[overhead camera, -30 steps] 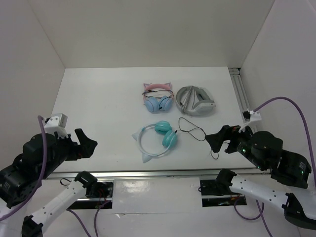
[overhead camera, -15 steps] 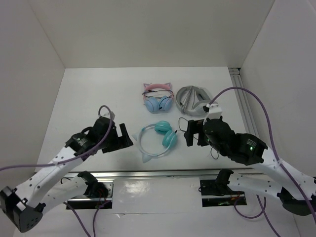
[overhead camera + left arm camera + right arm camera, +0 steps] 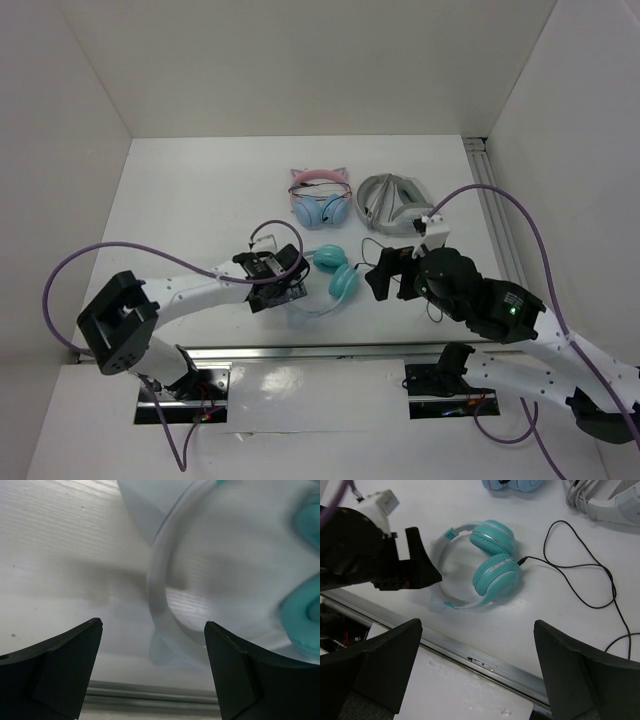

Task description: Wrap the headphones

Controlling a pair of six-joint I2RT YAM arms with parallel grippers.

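The headphones [image 3: 341, 281] lie flat near the table's front, with teal ear cups and a translucent white headband; the headband's left part is under my left arm. Their thin black cable [image 3: 374, 245] loops off to the right. My left gripper [image 3: 297, 275] is open, low over the left of the headband [image 3: 156, 587], which passes between the jaws without touching them. My right gripper [image 3: 388, 272] is open and empty, above the cable just right of the cups. The right wrist view shows the headphones [image 3: 492, 562], the cable [image 3: 580, 580], the left gripper [image 3: 427, 572] and the open right gripper [image 3: 477, 625].
Pink-banded light-blue cat-ear headphones [image 3: 320, 200] and folded grey-white headphones [image 3: 397, 205] lie behind. A metal rail [image 3: 330, 350] runs along the front edge, close under the headband, and another rail [image 3: 488, 185] runs along the right side. White walls enclose the table.
Both arms have swung in from the table's sides. The left gripper has moved right onto the headband's left part. The right gripper has moved left over the cable.
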